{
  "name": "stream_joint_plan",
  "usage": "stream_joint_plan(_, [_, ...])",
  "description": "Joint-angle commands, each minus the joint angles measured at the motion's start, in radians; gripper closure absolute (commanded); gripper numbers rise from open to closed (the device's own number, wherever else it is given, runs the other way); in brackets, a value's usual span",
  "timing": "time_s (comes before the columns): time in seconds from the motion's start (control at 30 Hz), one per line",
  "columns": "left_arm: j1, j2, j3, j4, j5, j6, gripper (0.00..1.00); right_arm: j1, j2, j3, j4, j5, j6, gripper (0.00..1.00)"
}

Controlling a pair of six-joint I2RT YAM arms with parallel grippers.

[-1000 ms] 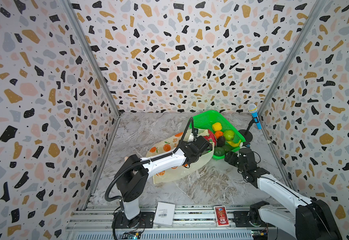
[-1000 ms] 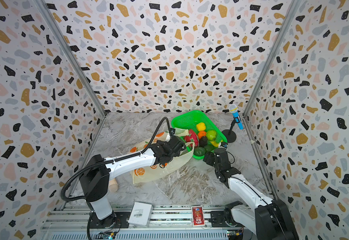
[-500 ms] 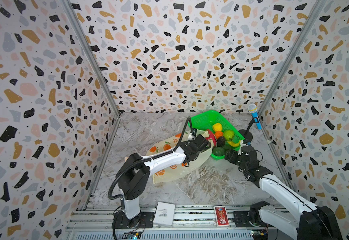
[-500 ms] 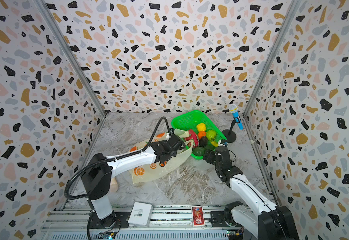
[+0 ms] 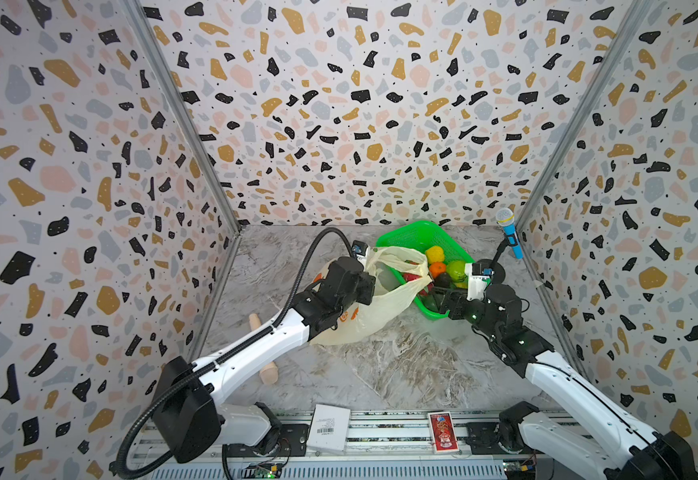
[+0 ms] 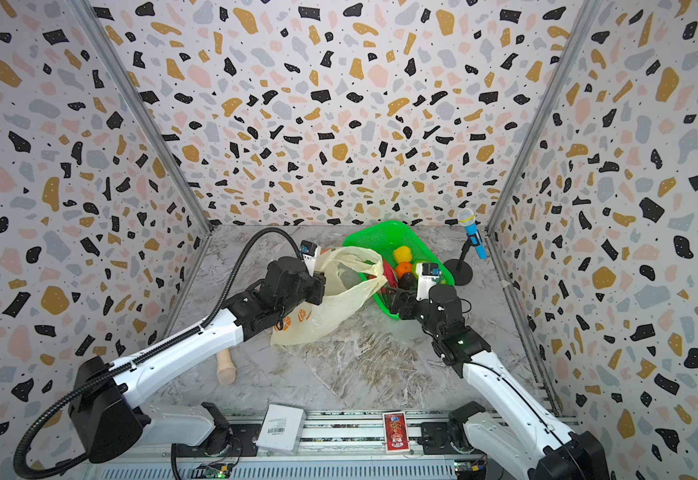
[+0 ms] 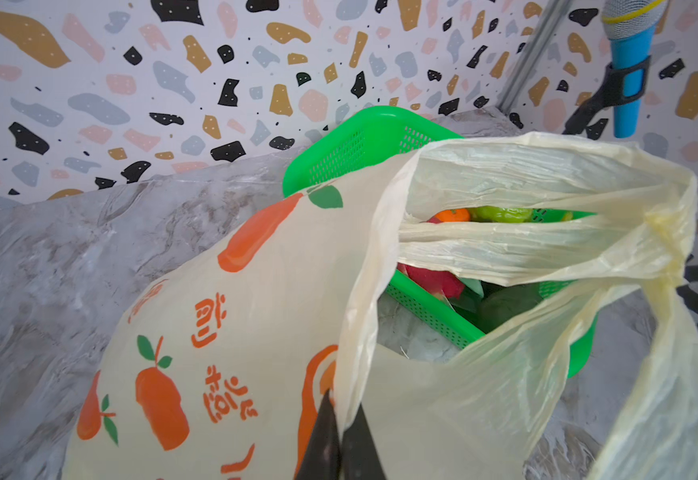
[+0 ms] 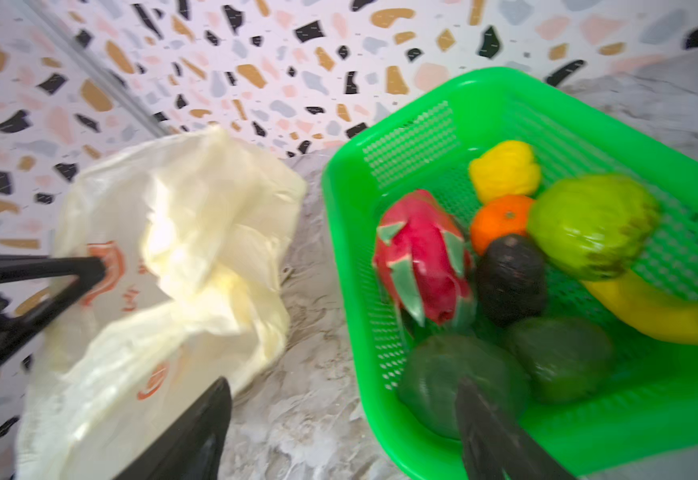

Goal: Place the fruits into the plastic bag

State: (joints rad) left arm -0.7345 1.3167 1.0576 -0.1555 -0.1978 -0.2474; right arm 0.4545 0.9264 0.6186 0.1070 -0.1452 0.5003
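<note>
The plastic bag (image 5: 384, 305) (image 6: 339, 307) is pale yellow with orange prints. Its rim is lifted off the table, and the mouth gapes toward the green basket (image 5: 414, 237). My left gripper (image 7: 341, 419) (image 5: 369, 286) is shut on the bag's rim. The fruits lie in the basket: a red-pink one (image 8: 422, 257), a yellow one (image 8: 505, 174), an orange one (image 8: 497, 220), a bumpy light green one (image 8: 592, 224), a blackish one (image 8: 509, 278) and a dark green one (image 8: 443, 374). My right gripper (image 8: 343, 386) (image 5: 436, 297) is open and empty. It hovers well above the basket's near left edge.
A blue microphone (image 5: 510, 239) on a black stand is at the back right, beside the basket. A wooden pestle-like piece (image 5: 263, 353) lies beneath the left arm. A white box (image 5: 330, 428) and a red card pack (image 5: 443, 430) sit on the front rail.
My left gripper has shut on the bag's rim and raised it, so the flat bag now stands with its mouth open. My right gripper rose and moved left toward the bag's mouth.
</note>
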Motion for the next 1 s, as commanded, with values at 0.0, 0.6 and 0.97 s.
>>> stream_joint_plan(0.0, [0.01,-0.055,-0.055,0.055,0.054,0.071,1.0,0.036,-0.045,0.037,0.088,-0.095,-0.032,0.14])
stream_joint_plan(0.6, [0.043,-0.177,-0.191,0.232,0.066,-0.012,1.0,0.168,0.087,0.105,0.077,-0.175,-0.037,0.12])
stream_joint_plan(0.97, [0.043,-0.193,-0.227,0.283,0.051,-0.034,1.0,0.2,0.135,0.069,0.13,-0.178,0.057,0.12])
